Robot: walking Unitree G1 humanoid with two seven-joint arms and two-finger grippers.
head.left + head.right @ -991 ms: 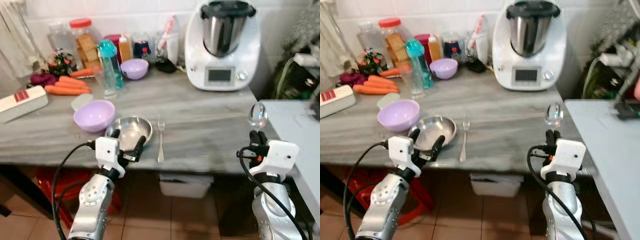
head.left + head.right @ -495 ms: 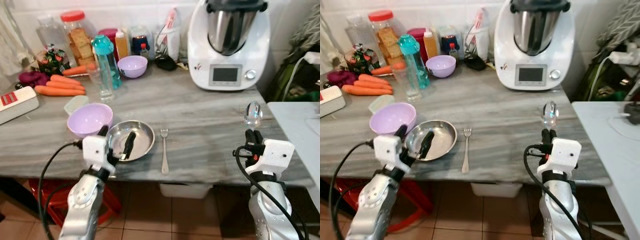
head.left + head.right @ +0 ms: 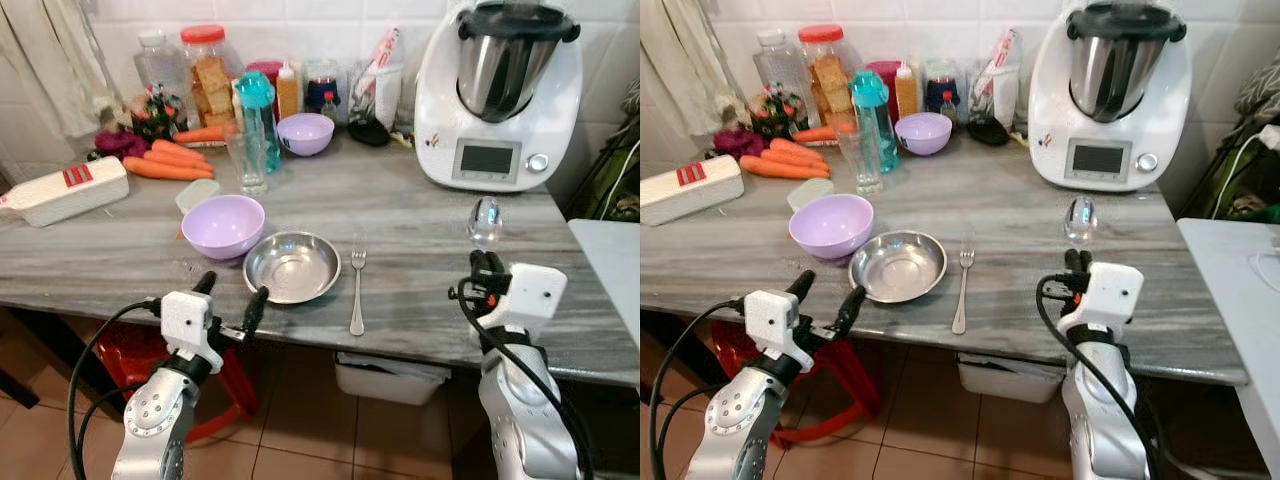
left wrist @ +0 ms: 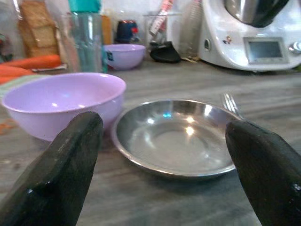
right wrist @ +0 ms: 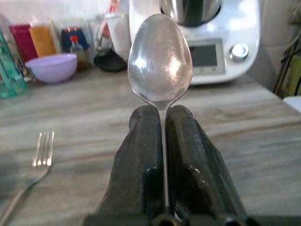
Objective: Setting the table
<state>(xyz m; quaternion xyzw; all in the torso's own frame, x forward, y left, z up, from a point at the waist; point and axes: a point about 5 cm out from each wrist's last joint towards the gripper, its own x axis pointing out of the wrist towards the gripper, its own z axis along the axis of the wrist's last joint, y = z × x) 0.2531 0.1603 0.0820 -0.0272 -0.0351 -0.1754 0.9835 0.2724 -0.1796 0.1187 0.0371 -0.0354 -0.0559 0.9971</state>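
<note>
The right gripper (image 3: pixel 485 266) is clamped on the handle of a spoon (image 5: pixel 160 59), its two black fingers (image 5: pixel 141 160) pressed together around the stem so that the spoon stands upright, bowl uppermost. It hangs over the front part of the bench (image 3: pixel 420 215), well to the right of the steel plate (image 3: pixel 292 266) and in front of the white kitchen machine (image 3: pixel 497 95).

The left gripper (image 3: pixel 229 302) is spread wide and holds nothing. Its fingers (image 4: pixel 56 174) sit at the bench's front edge just in front of the steel plate, one toward the plate's left and one toward its front rim, touching neither.

The steel plate lies flat near the front of the bench. A large purple bowl (image 3: pixel 222 225) stands just beside it to the left and slightly behind, seeming to touch its rim. A fork (image 3: pixel 357 290) lies just to the right of the plate, tines pointing away from the robot. Further back from the plate stand a drinking glass (image 3: pixel 246 165), a teal bottle (image 3: pixel 258 118) and a smaller purple bowl (image 3: pixel 305 133); carrots (image 3: pixel 165 160) lie well to the left of these.
</note>
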